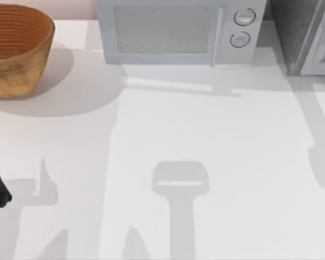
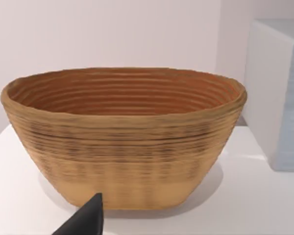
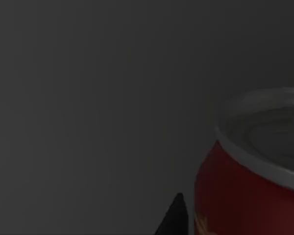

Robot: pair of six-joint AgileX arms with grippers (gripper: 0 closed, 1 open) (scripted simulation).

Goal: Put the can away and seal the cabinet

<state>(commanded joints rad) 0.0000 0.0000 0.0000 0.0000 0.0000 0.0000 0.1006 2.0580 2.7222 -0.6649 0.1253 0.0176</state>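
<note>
Inside a dim grey enclosure, my right wrist camera sits close against the can point(image 3: 250, 191); I cannot tell either claw's state. Sealing the cabinet point(image 1: 306, 35) looks still undone.

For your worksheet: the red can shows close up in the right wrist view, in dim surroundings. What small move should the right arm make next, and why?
Probably ease the can slightly further in before setting it down. The right wrist view is dim, with the silver-topped can close beside a dark fingertip, which suggests a shaded interior. Whether the can rests on anything cannot be told.
</note>
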